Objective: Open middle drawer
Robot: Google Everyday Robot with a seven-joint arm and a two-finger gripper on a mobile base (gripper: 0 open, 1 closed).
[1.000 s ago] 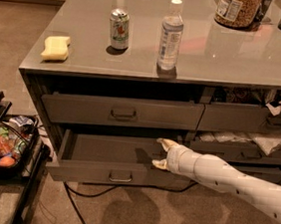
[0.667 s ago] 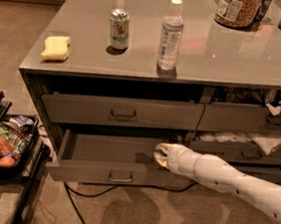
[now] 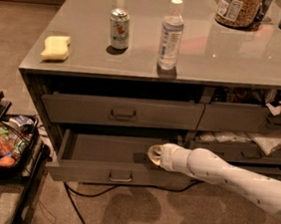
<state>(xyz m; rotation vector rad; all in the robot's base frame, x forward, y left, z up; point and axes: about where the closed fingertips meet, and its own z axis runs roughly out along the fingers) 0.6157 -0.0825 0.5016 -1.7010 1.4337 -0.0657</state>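
Note:
The middle drawer (image 3: 119, 173) is a wide grey drawer with a small silvery pull at its centre. It stands pulled out from the cabinet, and its plain grey inside (image 3: 106, 148) shows. My gripper (image 3: 154, 154) is at the end of the white arm that comes in from the lower right. It hangs over the right part of the open drawer, just above its inside, and its end points left. A closed grey drawer (image 3: 123, 113) with a pull sits right above.
On the grey countertop (image 3: 236, 59) stand a soda can (image 3: 119, 29), a clear bottle (image 3: 171, 35), a yellow sponge (image 3: 56, 47) and a jar (image 3: 236, 9). Right-hand drawers (image 3: 247, 145) hold clutter. A black cart with food (image 3: 2, 144) stands at the left. A cable (image 3: 78, 205) lies on the floor.
The gripper has shifted slightly left over the open drawer and its end has turned. The drawer stays pulled out as before.

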